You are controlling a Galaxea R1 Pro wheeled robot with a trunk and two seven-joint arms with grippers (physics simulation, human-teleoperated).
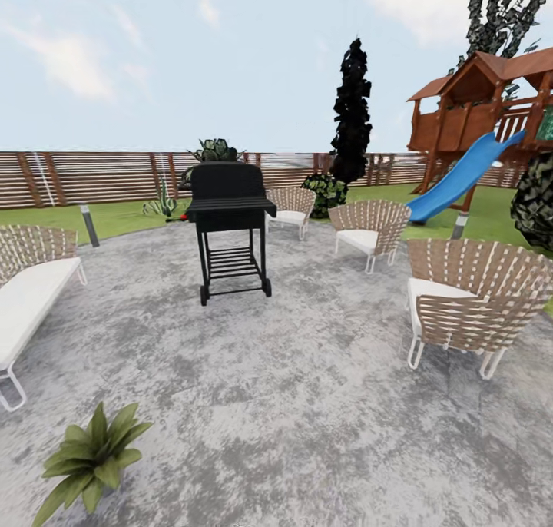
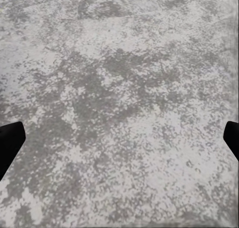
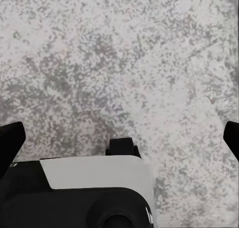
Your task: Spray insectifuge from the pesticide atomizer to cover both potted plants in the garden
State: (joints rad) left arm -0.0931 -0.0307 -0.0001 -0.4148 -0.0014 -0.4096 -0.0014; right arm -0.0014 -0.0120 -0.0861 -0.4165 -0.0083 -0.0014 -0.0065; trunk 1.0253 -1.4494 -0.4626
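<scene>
Head cam: you're on the paved patio (image 1: pixel 307 373), facing the black grill (image 1: pixel 229 223), slat fence (image 1: pixel 92 177) behind it.

One potted plant (image 1: pixel 91 462) sits low on the paving, close in on your left side. Pot itself hidden under leaves. 2nd plant and the pesticide atomizer: can't locate in any cam. Small red/dark bit on the grass left of the grill, too small to ID.

Left wrist cam: two dark fingertips (image 2: pixel 10 143) at opposite edges, spread wide, bare paving between them. Left gripper (image 2: pixel 119 140) released, nothing held.

Right wrist cam: same, dark fingertips (image 3: pixel 11 138) far apart, so right gripper (image 3: pixel 119 138) released, empty. Robot's own white/black body part sits under it in that cam.

Key relation: nearest plant lies left of the fingers and forward, so left arm is nearer (judgement). No bottle axis to give yet. You'd prob need to find the atomizer before any reach.
</scene>
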